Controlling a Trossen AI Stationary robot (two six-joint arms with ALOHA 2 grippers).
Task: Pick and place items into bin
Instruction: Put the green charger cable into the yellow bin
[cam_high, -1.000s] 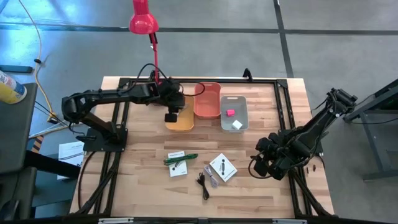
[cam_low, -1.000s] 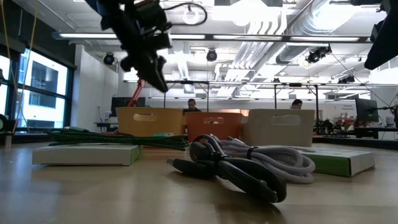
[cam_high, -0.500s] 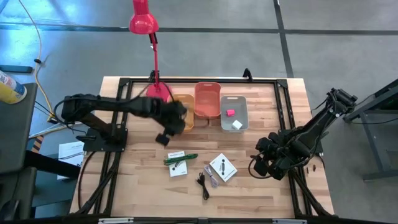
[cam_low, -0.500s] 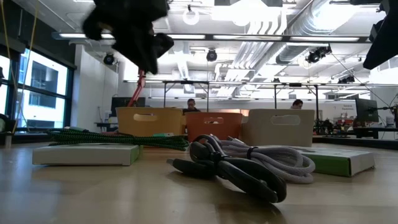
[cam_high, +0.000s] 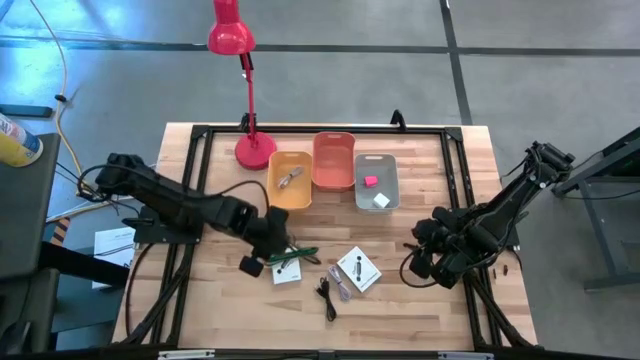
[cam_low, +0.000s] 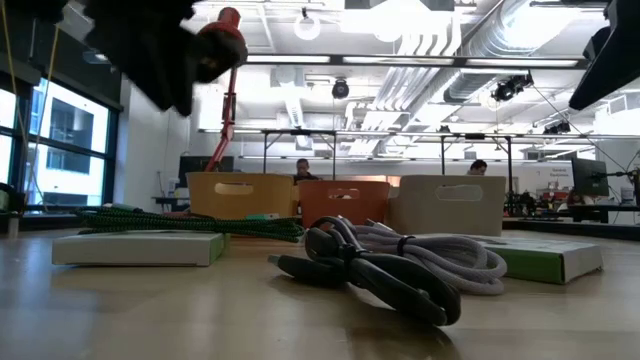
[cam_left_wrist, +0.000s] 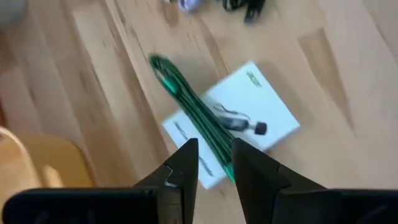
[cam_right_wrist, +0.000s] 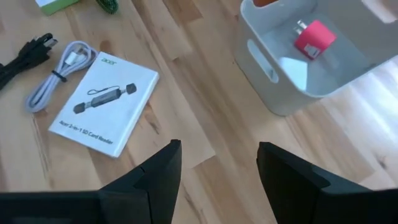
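A: Wooden table (cam_high: 220, 300), left to right?
B: Left gripper (cam_high: 250, 266), come down from the yellow bin (cam_high: 289, 181), fingers slightly apart, empty, beside green cable (cam_high: 292, 257) on white box (cam_high: 284, 263); next pick. Right gripper (cam_high: 418, 267) spread, idle.

One camera looks straight down on the bench (cam_high: 420, 310). One sits low on it. Both see the three bins.
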